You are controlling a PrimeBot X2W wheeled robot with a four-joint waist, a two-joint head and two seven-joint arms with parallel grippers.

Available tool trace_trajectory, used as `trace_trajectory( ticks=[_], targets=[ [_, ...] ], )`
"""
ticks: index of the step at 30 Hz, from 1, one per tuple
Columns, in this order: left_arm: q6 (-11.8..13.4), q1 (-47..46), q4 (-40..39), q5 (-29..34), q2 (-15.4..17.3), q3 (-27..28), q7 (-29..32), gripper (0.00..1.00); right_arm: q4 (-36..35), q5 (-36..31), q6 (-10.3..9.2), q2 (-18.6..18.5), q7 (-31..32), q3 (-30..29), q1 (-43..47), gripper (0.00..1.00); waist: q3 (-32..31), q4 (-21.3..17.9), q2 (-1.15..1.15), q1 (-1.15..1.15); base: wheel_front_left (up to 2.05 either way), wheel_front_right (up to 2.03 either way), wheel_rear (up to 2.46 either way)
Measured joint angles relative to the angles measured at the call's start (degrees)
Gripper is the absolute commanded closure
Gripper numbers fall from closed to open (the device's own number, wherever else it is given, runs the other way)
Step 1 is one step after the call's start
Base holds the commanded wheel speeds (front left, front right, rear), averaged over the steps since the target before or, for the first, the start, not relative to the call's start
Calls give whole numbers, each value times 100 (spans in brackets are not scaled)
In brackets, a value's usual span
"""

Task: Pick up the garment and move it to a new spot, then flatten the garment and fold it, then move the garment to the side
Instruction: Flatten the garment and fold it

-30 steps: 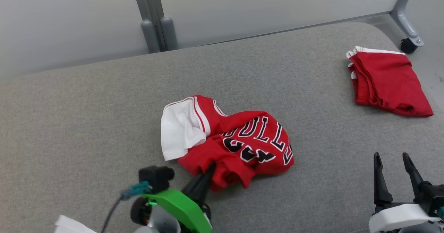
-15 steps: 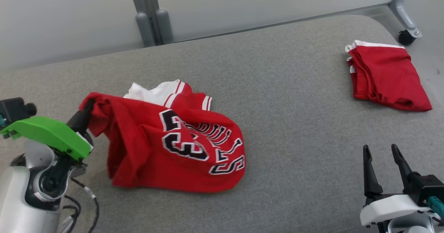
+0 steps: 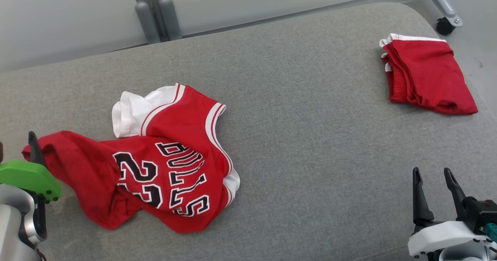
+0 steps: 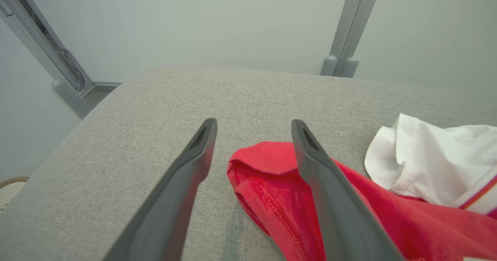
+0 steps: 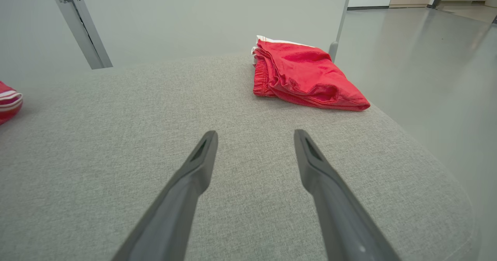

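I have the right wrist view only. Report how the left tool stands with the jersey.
Observer: The left tool is open, jaws wide apart, with a red corner of the jersey lying loose between them.
Operator: Describe how the jersey lies.
Observer: Crumpled, not flat. The number and lettering face up, and a white part is bunched at its far edge.
Operator: Place it on the surface for me.
Observer: It lies on the left half of the grey surface. A wide bare stretch separates it from the folded red garment at the far right.
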Motion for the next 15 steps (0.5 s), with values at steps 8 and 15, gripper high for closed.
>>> trace_trajectory(
  ticks=[8, 15],
  targets=[
    [202, 529, -1892, 333, -271, -719, 301, 0, -104, -45, 0, 0, 0, -67, 75, 0, -197, 257, 0, 0, 0, 0, 0],
    [191, 968, -3454, 592, -962, -2081, 1248, 0, -144, -52, 0, 2, 0, -20, 109, 0, -305, 467, 0, 0, 0, 0, 0]
  ],
)
